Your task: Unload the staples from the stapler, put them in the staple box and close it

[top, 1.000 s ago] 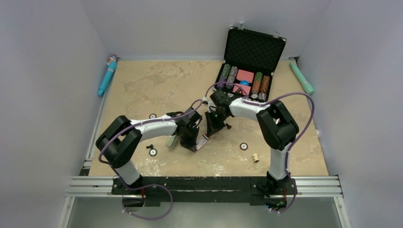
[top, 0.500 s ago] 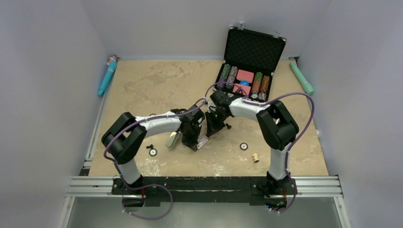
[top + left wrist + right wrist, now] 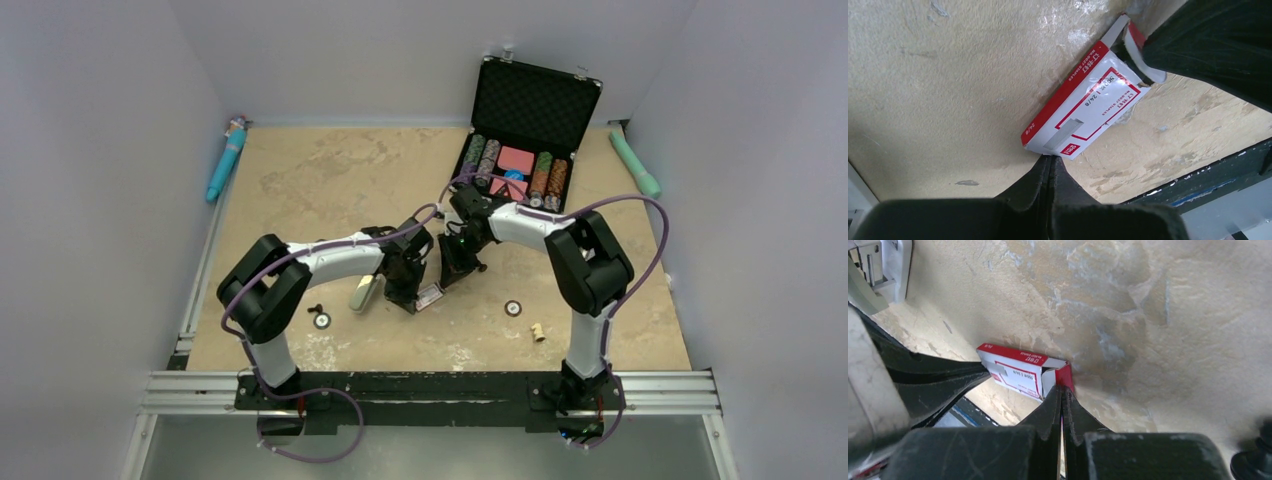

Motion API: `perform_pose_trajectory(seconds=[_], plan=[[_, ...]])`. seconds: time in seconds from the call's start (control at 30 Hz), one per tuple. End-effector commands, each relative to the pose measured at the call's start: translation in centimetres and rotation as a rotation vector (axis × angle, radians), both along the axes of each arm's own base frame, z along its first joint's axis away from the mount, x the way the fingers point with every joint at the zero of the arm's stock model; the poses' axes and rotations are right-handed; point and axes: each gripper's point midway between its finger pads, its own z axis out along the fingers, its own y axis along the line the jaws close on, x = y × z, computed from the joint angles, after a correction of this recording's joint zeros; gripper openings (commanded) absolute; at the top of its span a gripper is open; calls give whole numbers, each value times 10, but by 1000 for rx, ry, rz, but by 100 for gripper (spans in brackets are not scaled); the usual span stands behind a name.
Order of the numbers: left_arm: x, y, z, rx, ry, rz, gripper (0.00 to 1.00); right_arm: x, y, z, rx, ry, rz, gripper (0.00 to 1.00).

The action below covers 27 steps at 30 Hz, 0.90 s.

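Staple box (image 3: 1083,107), red-and-white and marked 24/8, lies flat near the middle of the mottled beige table (image 3: 300,190), between the two claws. The left gripper (image 3: 1050,159) is fully closed with nothing between its fingers, and its joined tips touch the box's near short end. The right gripper (image 3: 1063,390) is closed too, its tips meeting at the box's open red end flap; whether the flap is nipped between them cannot be told. A shiny silver-olive metal piece (image 3: 362,293) lies just left of the left gripper. In the top left corner of the right wrist view, a cropped pale white-grey part beside an olive-grey edge may be the stapler (image 3: 892,260), but too little shows to be sure, and the overhead view does not show it clearly. Compared with a second ago, the left arm's elbow has swung right and farther in, so its forearm lies flatter toward the box. The right arm's wrist has shifted slightly far and right. The box and metal piece sit about where they were. An open poker chip case (image 3: 535,100) stands at the far right.
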Motion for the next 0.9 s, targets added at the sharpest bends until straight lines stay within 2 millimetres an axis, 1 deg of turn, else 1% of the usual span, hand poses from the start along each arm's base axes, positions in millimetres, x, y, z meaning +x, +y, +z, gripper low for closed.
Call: perform_pose_trajectory(seconds=[0.0,0.17,0.27,0.4,0.47,0.53,0.6,0.73,0.87], plan=[[17,-1,5,1,-101,-22,0,12,1,38,39,-63,-11,1],[15,5,7,15,-110,-42,0,20,-7,40,-16,-99,-42,3],[15,7,8,20,-116,-48,0,28,-15,37,-66,-127,-65,4],[16,10,12,33,-134,-53,0,35,-33,24,-170,-167,-101,5],[19,11,15,37,-144,-54,0,34,-41,15,-213,-173,-120,5],[18,12,13,42,-140,-56,0,32,-44,8,-237,-168,-134,5],[18,11,11,39,-134,-52,0,31,-41,4,-236,-164,-133,4],[18,6,7,20,-122,-41,0,25,-26,2,-221,-163,-86,3],[20,-1,8,2,-120,-34,0,14,-4,6,-161,-148,-13,2]])
